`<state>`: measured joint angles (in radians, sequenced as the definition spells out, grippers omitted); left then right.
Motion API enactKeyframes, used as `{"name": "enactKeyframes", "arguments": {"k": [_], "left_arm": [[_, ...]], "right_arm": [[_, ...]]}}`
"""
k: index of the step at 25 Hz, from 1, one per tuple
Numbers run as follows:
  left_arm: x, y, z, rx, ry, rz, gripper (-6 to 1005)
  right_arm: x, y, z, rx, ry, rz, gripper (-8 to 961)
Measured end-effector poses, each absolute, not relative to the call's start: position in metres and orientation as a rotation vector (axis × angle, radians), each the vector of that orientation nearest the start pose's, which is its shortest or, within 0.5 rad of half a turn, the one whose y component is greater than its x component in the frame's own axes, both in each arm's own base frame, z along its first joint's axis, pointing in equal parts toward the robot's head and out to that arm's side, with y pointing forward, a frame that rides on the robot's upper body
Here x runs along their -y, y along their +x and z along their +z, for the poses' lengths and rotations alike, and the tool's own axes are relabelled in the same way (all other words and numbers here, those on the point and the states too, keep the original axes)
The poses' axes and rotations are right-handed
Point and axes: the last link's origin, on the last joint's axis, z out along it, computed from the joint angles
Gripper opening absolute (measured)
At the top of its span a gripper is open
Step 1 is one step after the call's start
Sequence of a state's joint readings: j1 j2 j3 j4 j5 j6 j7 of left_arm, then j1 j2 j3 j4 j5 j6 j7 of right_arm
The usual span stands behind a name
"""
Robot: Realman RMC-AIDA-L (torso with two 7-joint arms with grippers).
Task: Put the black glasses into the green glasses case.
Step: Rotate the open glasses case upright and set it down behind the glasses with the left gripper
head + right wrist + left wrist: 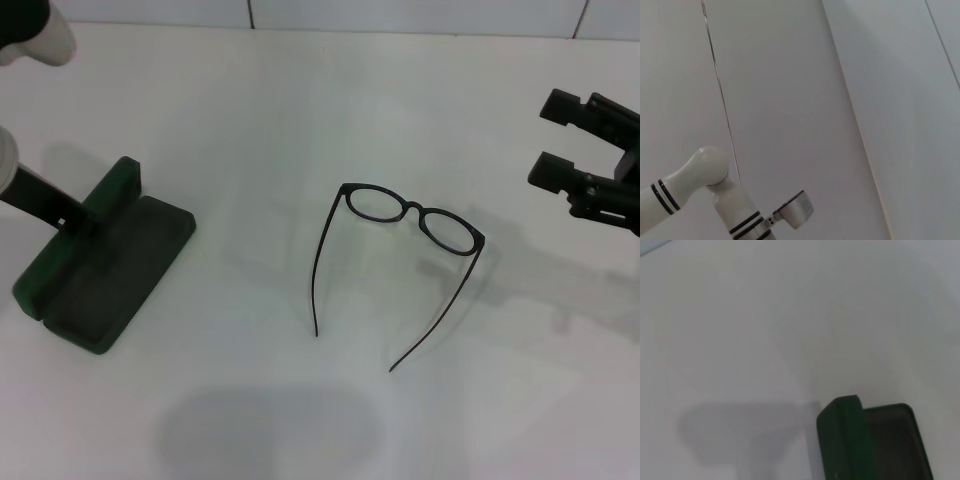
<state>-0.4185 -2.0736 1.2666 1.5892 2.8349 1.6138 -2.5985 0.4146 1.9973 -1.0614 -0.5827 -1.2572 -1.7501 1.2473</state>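
Note:
The black glasses [415, 215] lie in the middle of the white table. Their lenses face away from me and both temple arms are unfolded towards me. The green glasses case [105, 265] lies open at the left, with its lid standing up at the far side. It also shows in the left wrist view [847, 440], with the dark inside beside the lid. My left gripper [70, 215] reaches in from the left and meets the case at its lid. My right gripper [553, 140] is open and empty, above the table to the right of the glasses.
The white table [300, 100] ends at a tiled wall at the back. The right wrist view shows only a pale wall and a white arm segment with black rings [695, 185].

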Motion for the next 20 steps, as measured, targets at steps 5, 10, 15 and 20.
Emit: {"name": "enactKeyframes", "arguments": {"k": [5,10,15,20], "left_arm": [[-0.333,-0.236,0.070,1.037,-2.231,0.588,355],[-0.334,-0.232,0.073,1.020,-2.230,0.581,230],[-0.345,-0.208,0.079,0.886,-2.253,0.541,205],[-0.367,-0.165,0.068,0.593,-2.333,0.504,206]], "right_arm": [[-0.302,0.228,0.034,-0.375,-2.560,1.378,873],[-0.299,0.229,0.034,-0.376,-2.562,1.389,873],[-0.283,0.224,0.037,-0.276,-2.669,1.442,873],[-0.263,0.214,0.033,-0.139,-2.886,1.488,873]]}}
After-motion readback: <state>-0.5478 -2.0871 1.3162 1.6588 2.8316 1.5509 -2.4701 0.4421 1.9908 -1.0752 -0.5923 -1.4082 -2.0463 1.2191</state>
